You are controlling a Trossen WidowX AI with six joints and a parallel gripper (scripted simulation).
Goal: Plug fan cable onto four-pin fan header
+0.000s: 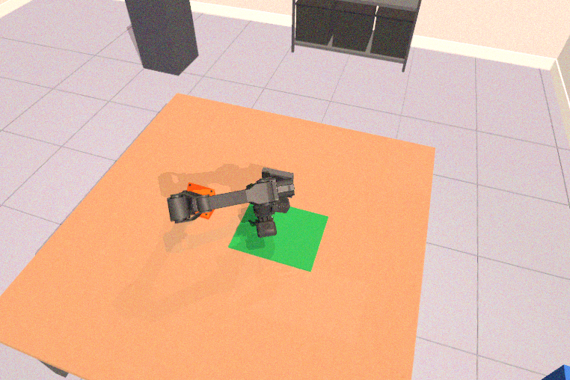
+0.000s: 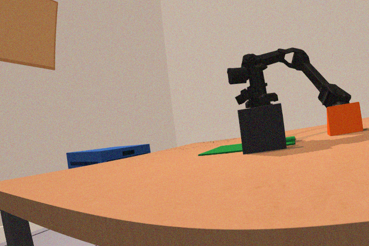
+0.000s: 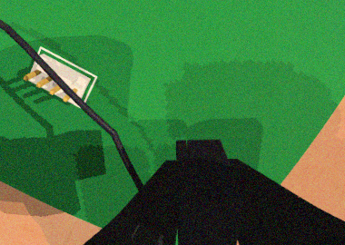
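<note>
The green board [image 1: 299, 241] [image 2: 220, 149] [image 3: 211, 15] lies flat on the orange table. In the wrist view the white four-pin fan header [image 3: 61, 78] with gold pins sits on it at the left. My gripper [image 3: 201, 170] [image 1: 265, 229] is down at the board's near edge and shut on the black plug [image 3: 202, 151]. The thin black cable [image 3: 91, 108] runs from the plug up across the header and out at the left. The dark boxy fan [image 2: 262, 128] stands on the table beside the board. In the exterior view it hides my fingertips.
The arm's orange base block [image 1: 202, 190] [image 2: 344, 122] stands on the table [image 1: 230, 320] left of the board. A blue box [image 2: 107, 153] lies beyond the table. A dark pedestal [image 1: 161, 25] and a shelf [image 1: 359, 12] stand on the floor at the back.
</note>
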